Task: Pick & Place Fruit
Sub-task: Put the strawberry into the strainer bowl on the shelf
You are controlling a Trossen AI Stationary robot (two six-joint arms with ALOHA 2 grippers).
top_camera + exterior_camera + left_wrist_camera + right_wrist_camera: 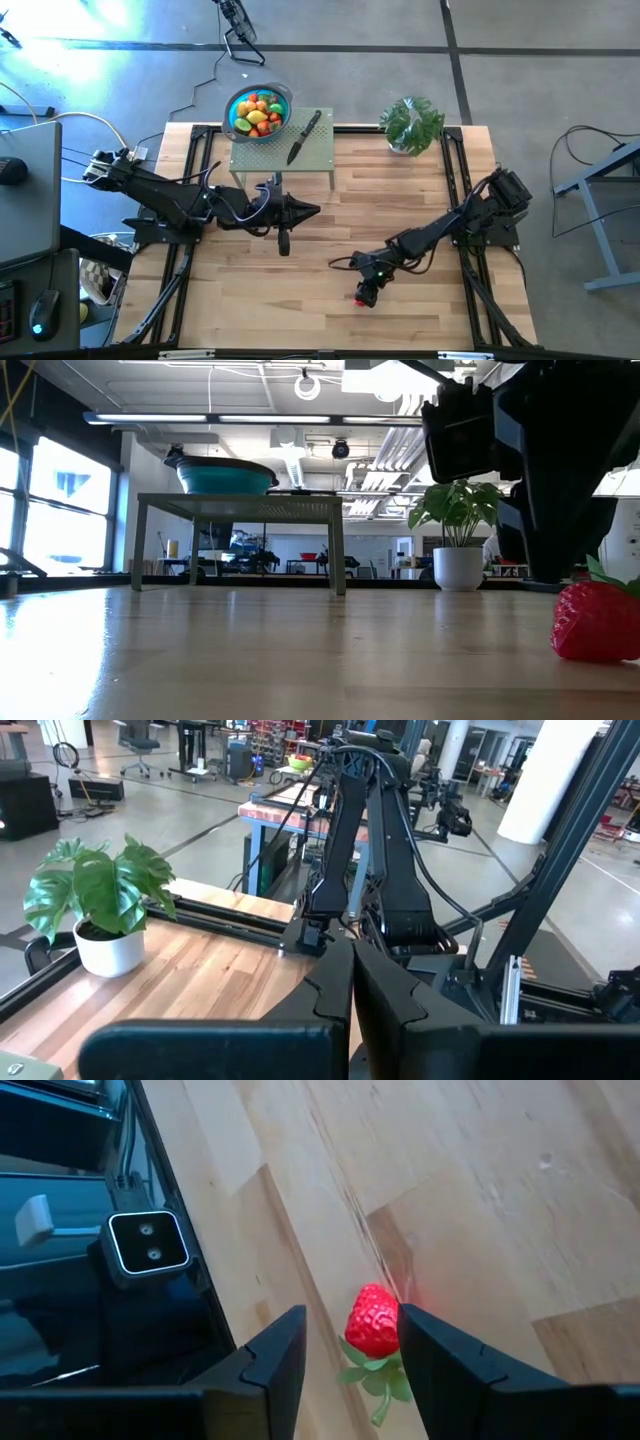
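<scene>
- right gripper (pixel 345 1345) low over table front, jaws part-open astride strawberry (pixel 374 1320); fingers still above it, no grip yet
- risk: uneven close nudges it sideways (round, slick plastic)
- left gripper (pixel 312 210) shut, parked mid-table
- bowl (pixel 280 97) well apart; a weak pinch could drop it in transit

A red toy strawberry (pixel 374 1321) with green leaves lies on the wooden tabletop (pixel 300 290), near the front and right of centre. In the right wrist view it sits between two dark fingers (pixel 445 1355), leaf end toward the camera; the left one is not touching it yet, and contact with the right one cannot be told. The remaining fruit (pixel 258 112), red, orange, yellow and green pieces, are heaped in the blue bowl (pixel 284 98) at the far edge.
</scene>
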